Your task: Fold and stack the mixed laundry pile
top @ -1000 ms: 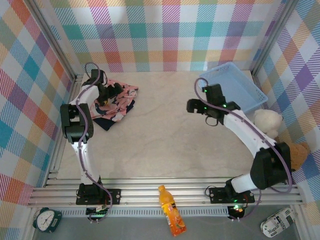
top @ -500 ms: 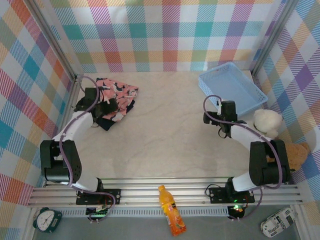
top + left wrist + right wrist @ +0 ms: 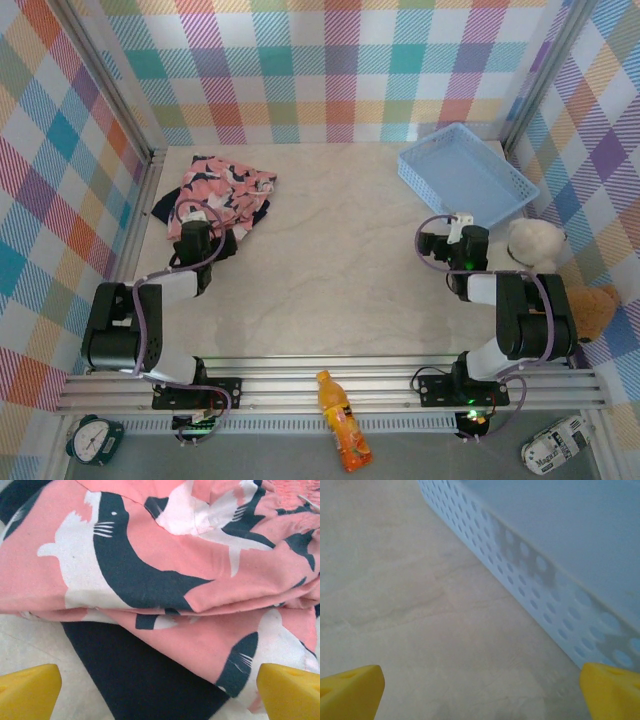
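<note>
The pink garment (image 3: 222, 190) with navy-and-white shapes lies folded at the table's back left, on top of the dark navy trousers (image 3: 252, 218). In the left wrist view the pink garment (image 3: 165, 555) fills the upper part and a navy trouser corner (image 3: 145, 675) pokes out beneath it. My left gripper (image 3: 200, 243) sits low just in front of the pile, open, its yellow fingertips (image 3: 27, 692) wide apart with nothing between them. My right gripper (image 3: 455, 245) rests open over bare table beside the basket, holding nothing.
A light blue perforated basket (image 3: 468, 175) stands at the back right; its wall (image 3: 530, 570) runs close past my right gripper. A white teddy (image 3: 535, 243) and a brown one (image 3: 592, 310) sit at the right edge. An orange bottle (image 3: 342, 420) lies beyond the front rail.
Both arms have drawn back toward their bases and the right one has lowered. The left gripper came off the pile, which lies folded behind it. The right gripper moved from mid-table down beside the basket.
</note>
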`<state>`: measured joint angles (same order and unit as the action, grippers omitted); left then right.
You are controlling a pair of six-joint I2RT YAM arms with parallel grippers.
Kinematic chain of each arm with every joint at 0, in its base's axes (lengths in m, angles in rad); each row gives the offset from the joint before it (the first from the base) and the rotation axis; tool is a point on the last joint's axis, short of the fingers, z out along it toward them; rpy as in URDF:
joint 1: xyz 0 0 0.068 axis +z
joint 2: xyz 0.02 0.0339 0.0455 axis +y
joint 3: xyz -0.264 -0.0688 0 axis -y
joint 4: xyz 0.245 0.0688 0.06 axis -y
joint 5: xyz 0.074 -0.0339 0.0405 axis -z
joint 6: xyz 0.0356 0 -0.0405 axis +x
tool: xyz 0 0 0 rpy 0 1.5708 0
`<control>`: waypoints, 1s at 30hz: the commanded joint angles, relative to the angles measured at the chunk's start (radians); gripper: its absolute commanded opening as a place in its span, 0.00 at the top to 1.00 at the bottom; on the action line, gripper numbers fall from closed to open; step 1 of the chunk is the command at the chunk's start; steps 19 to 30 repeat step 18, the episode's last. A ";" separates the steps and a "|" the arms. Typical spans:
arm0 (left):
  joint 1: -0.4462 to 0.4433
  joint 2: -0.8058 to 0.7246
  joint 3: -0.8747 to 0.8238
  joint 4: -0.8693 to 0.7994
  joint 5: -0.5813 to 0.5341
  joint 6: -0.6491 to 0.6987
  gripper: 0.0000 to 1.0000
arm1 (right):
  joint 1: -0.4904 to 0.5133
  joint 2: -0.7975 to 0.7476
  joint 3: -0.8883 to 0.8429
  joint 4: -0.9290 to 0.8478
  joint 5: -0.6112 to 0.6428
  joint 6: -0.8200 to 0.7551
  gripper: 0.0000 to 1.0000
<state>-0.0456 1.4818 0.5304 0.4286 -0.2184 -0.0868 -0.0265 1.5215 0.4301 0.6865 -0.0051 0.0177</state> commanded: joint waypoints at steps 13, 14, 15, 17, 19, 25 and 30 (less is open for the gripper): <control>-0.060 0.080 -0.126 0.406 -0.095 0.074 0.00 | 0.012 0.016 -0.010 0.126 -0.076 -0.008 0.00; -0.060 0.078 -0.127 0.403 -0.095 0.073 0.00 | 0.012 0.016 -0.009 0.127 -0.076 -0.008 0.00; -0.060 0.078 -0.127 0.405 -0.096 0.073 0.00 | 0.012 0.015 -0.011 0.127 -0.077 -0.008 0.01; -0.060 0.078 -0.127 0.404 -0.096 0.074 0.00 | 0.011 0.014 -0.013 0.132 -0.076 -0.008 0.00; -0.060 0.079 -0.127 0.404 -0.096 0.074 0.00 | 0.013 0.013 -0.014 0.133 -0.078 -0.009 0.01; -0.060 0.079 -0.127 0.404 -0.096 0.074 0.00 | 0.013 0.013 -0.014 0.133 -0.078 -0.009 0.01; -0.060 0.079 -0.127 0.404 -0.096 0.074 0.00 | 0.013 0.013 -0.014 0.133 -0.078 -0.009 0.01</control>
